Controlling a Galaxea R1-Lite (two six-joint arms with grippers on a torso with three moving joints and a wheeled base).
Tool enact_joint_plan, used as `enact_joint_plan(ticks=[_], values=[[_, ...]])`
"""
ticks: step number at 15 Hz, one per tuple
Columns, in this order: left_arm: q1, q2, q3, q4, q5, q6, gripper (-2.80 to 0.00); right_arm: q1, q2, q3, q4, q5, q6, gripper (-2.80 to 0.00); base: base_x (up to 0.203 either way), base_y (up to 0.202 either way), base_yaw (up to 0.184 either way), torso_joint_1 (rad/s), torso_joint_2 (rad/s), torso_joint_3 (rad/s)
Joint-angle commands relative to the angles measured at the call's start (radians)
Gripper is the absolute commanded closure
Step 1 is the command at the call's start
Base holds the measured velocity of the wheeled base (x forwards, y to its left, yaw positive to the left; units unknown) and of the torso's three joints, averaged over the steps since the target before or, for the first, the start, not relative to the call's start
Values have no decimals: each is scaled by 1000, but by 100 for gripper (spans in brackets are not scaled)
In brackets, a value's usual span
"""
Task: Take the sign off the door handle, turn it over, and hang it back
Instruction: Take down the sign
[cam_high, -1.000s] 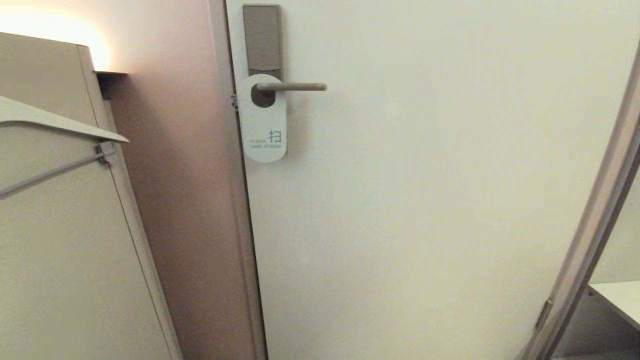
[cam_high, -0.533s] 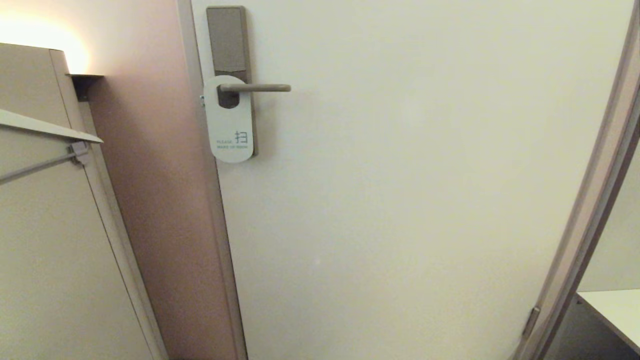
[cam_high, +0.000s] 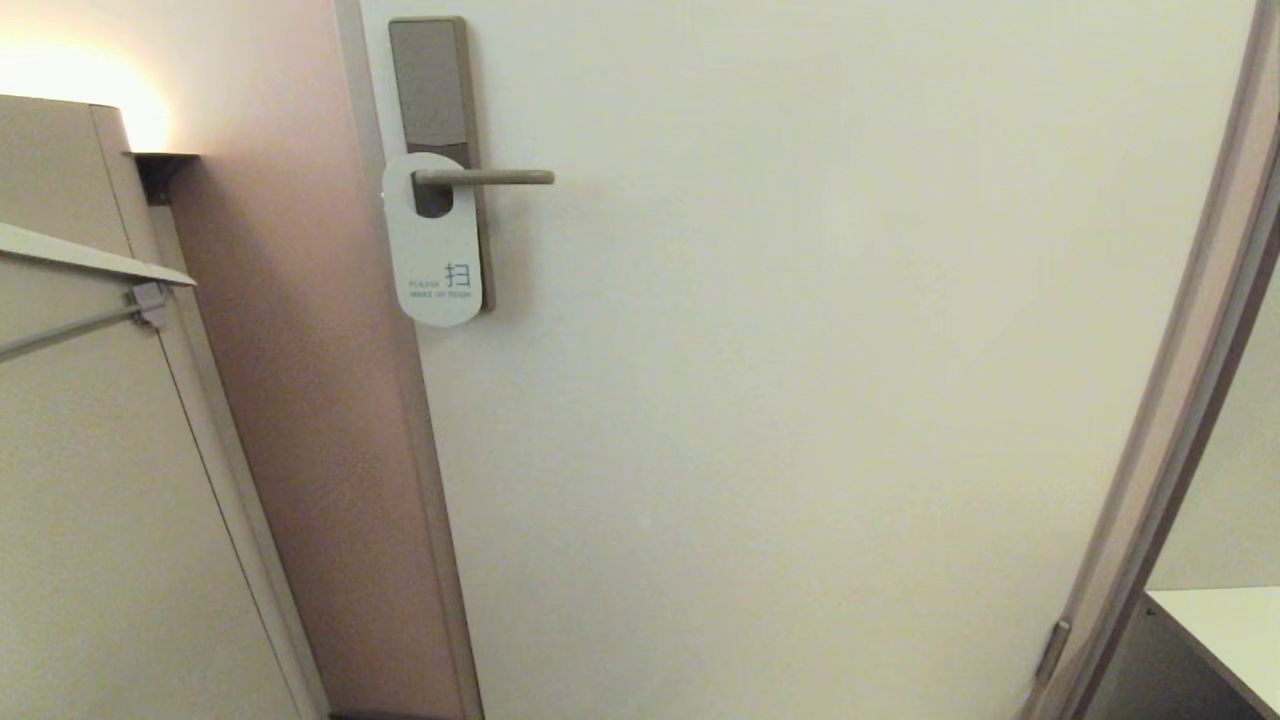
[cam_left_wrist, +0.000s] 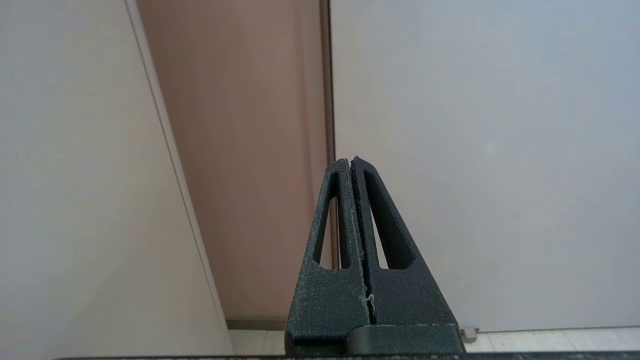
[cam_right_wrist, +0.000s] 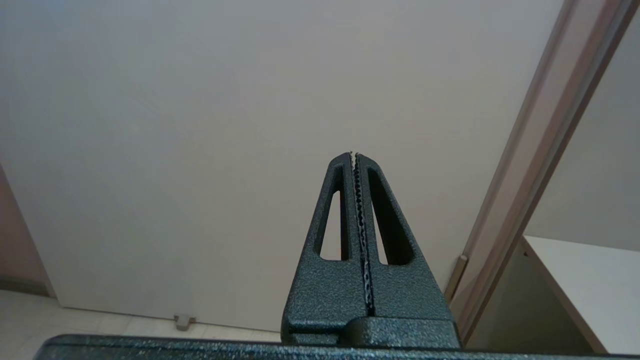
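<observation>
The sign (cam_high: 437, 262) hangs by its oval hole on the door handle (cam_high: 485, 178), pale grey-white side out, lettering near its bottom. The handle is a slim bronze-grey lever on a tall lock plate (cam_high: 430, 80) at the cream door's left edge. Neither arm shows in the head view. My left gripper (cam_left_wrist: 349, 161) is shut and empty, pointing low at the door edge near the floor. My right gripper (cam_right_wrist: 353, 155) is shut and empty too, facing the lower door, far below the sign.
A beige cabinet (cam_high: 90, 500) with a clothes hanger's grey bar (cam_high: 70, 330) stands at the left. A brown wall strip (cam_high: 300, 400) lies between it and the door. A door frame (cam_high: 1180, 400) and white shelf (cam_high: 1225, 625) are at the right. A doorstop (cam_right_wrist: 183, 320) sits on the floor.
The whole head view has shifted left, so the camera has turned or driven right; the sign still hangs on the handle. Both arms have moved, but not up or down.
</observation>
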Motion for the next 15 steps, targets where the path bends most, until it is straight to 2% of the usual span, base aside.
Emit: enact_joint_plan(ticks=[1, 8, 11, 13, 15], values=[[0, 1, 0, 0, 0, 1, 0, -1, 1, 0, 0, 1, -1, 0, 0, 0, 0, 0, 0, 0], [0, 1, 0, 5, -10, 32, 0, -1, 1, 0, 0, 1, -1, 0, 0, 0, 0, 0, 0, 0], [-1, 1, -4, 6, -26, 67, 0, 1, 1, 0, 0, 1, -1, 0, 0, 0, 0, 0, 0, 0], [0, 1, -22, 18, -38, 75, 0, 1, 1, 0, 0, 1, -1, 0, 0, 0, 0, 0, 0, 0], [-1, 49, -89, 29, -80, 55, 0, 0, 1, 0, 0, 1, -1, 0, 0, 0, 0, 0, 0, 0]])
